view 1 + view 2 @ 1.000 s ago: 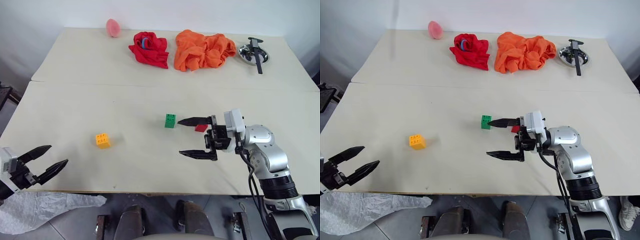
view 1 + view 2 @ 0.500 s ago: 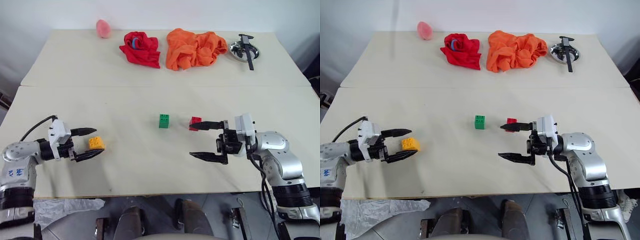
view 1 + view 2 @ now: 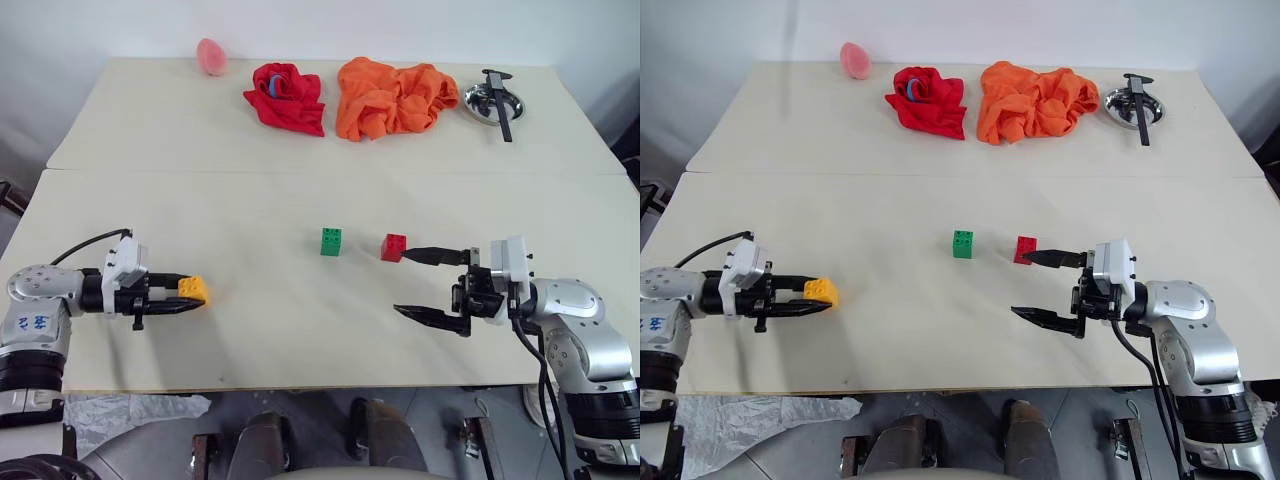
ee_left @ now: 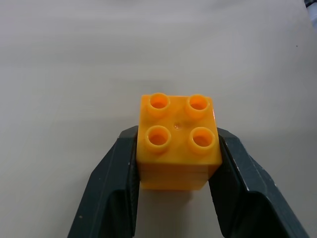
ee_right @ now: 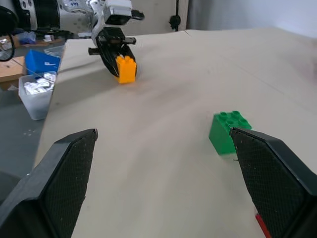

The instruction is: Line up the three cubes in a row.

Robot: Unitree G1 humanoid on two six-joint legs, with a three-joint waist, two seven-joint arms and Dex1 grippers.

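The left tool point(image 3: 185, 293) pinches the yellow block point(image 4: 177, 141) by its flat sides at the desk's point(image 3: 250, 340) 8 o'clock. It looks light, rigid and slick; side faces suit. The right tool point(image 3: 420, 283) is spread beside the red block point(image 3: 393, 247), green block point(image 3: 331, 241) near centre.

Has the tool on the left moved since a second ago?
Yes. The left tool came in from the table's near left corner to the yellow block and shut on it.
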